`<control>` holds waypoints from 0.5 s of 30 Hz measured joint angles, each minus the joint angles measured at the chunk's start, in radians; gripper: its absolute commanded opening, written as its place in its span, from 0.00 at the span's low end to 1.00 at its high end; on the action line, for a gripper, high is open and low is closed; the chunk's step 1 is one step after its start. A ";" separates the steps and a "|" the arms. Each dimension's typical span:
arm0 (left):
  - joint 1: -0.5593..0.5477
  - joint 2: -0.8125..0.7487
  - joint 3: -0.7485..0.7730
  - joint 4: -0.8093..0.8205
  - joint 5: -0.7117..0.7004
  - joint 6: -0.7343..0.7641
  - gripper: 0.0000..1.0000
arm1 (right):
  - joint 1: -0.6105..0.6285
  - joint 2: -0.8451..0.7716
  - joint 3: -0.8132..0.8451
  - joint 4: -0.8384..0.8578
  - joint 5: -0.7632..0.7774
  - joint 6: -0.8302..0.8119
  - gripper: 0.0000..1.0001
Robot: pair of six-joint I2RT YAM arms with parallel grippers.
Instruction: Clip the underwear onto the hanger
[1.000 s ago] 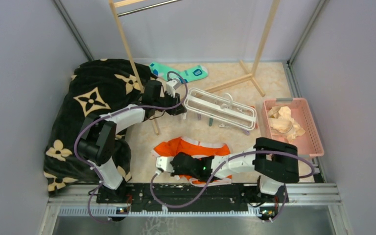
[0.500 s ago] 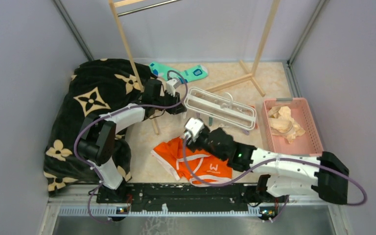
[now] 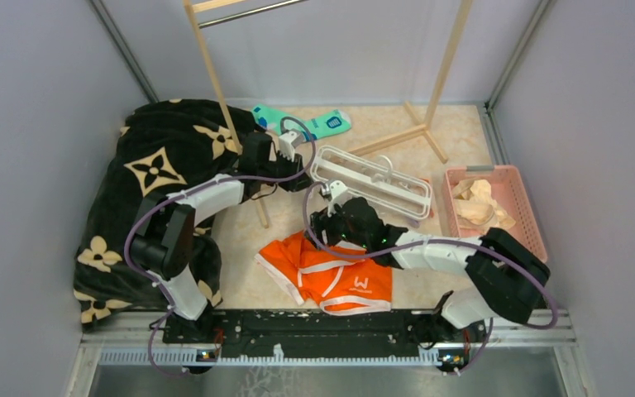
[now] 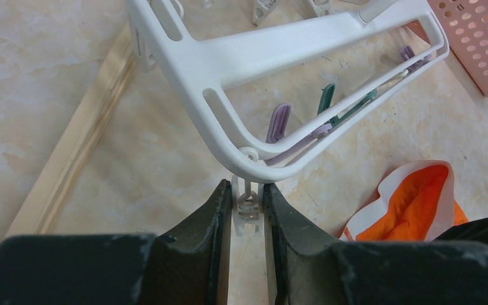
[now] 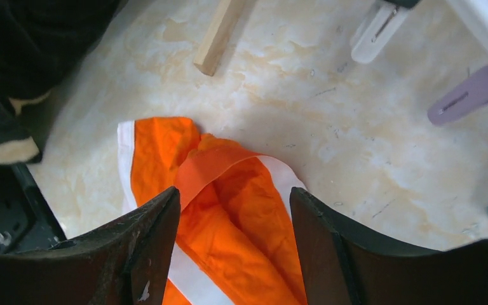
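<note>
From above, the orange underwear [image 3: 335, 277] lies crumpled on the bench [image 3: 463, 136] close to the arm bases, with the white hanger [image 3: 372, 182] just beyond it. The left hand [image 3: 304, 175] is at the hanger's left end, and the right hand [image 3: 324, 222] hovers over the underwear's far edge. In the left wrist view, the fingers [image 4: 219, 210] are pinched shut on a small white tab at the hanger's corner (a purple clip [image 4: 278, 124] and a teal clip [image 4: 325, 98] dangle just past it). In the right wrist view, the jaws stand wide apart and grip nothing, with the underwear [image 5: 241, 210] flat on the bench beneath them.
</note>
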 measured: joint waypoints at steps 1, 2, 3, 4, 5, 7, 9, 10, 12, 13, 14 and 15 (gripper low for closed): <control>0.000 0.000 0.001 0.000 0.000 0.000 0.00 | 0.003 0.022 0.005 0.007 0.011 0.054 0.62; 0.001 0.000 0.003 0.000 0.000 0.000 0.00 | 0.009 0.041 0.006 0.022 0.033 0.109 0.61; 0.001 0.000 0.004 0.000 0.000 0.000 0.00 | 0.013 0.053 0.006 0.030 0.046 0.146 0.60; 0.001 0.000 0.006 -0.001 0.000 0.000 0.00 | 0.023 0.069 0.006 0.045 0.068 0.191 0.58; 0.001 0.000 0.007 0.000 0.000 -0.001 0.00 | 0.032 0.082 0.006 0.057 0.082 0.226 0.57; 0.001 0.000 0.008 0.000 0.000 -0.002 0.00 | 0.052 0.108 0.007 0.076 0.108 0.304 0.55; 0.002 0.000 0.008 -0.001 0.000 -0.003 0.00 | 0.064 0.132 0.013 0.081 0.124 0.372 0.54; 0.002 0.000 0.008 -0.001 0.000 -0.003 0.00 | 0.067 0.143 0.015 0.085 0.129 0.402 0.53; 0.002 0.000 0.008 -0.001 0.000 -0.003 0.00 | 0.068 0.158 0.019 0.090 0.134 0.448 0.53; 0.002 0.000 0.008 -0.001 0.000 -0.003 0.00 | 0.068 0.162 0.019 0.090 0.136 0.465 0.52; 0.002 0.000 0.008 -0.001 0.001 -0.003 0.00 | 0.069 0.164 0.020 0.090 0.136 0.479 0.52; 0.002 0.000 0.008 -0.001 0.001 -0.003 0.00 | 0.072 0.168 0.022 0.091 0.137 0.492 0.51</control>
